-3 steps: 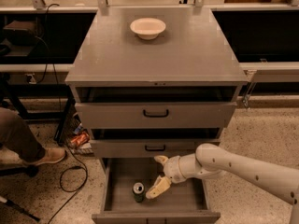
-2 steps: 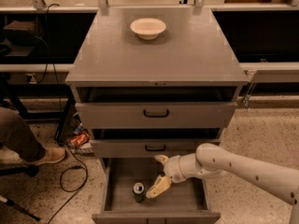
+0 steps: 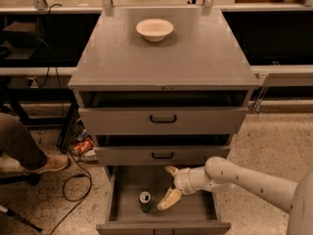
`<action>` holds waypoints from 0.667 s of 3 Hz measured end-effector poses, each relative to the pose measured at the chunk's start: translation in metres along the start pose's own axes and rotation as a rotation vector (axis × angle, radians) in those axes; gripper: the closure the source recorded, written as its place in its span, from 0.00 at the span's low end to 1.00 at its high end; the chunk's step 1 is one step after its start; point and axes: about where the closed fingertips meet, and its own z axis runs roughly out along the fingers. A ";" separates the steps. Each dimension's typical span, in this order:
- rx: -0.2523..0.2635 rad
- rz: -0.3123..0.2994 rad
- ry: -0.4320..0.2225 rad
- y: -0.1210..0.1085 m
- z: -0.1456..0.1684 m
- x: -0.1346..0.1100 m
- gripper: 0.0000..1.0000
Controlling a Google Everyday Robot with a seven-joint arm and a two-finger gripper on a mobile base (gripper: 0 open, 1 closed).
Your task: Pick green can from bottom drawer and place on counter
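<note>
The step in hand is the reach for the grasp: the gripper (image 3: 165, 189) is down inside the open bottom drawer (image 3: 195, 212), its fingers (image 3: 170, 199) spread wide and holding nothing. The green can (image 3: 145, 201) stands upright on the drawer floor just beyond the fingertips, close beside the tip of the finger nearer the drawer front and apart from the farther one, so it is not yet between them. As I judge it, the next move calls for pushing the open fingers forward past the can's sides and shifting a little toward the drawer front so the can sits centred, then closing and lifting straight up. The counter (image 3: 161, 62), well above the fingers, holds a white bowl (image 3: 154, 29) toward its back.
</note>
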 end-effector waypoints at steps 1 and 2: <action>0.020 -0.019 -0.025 -0.019 0.017 0.031 0.00; 0.020 -0.035 -0.056 -0.028 0.039 0.060 0.00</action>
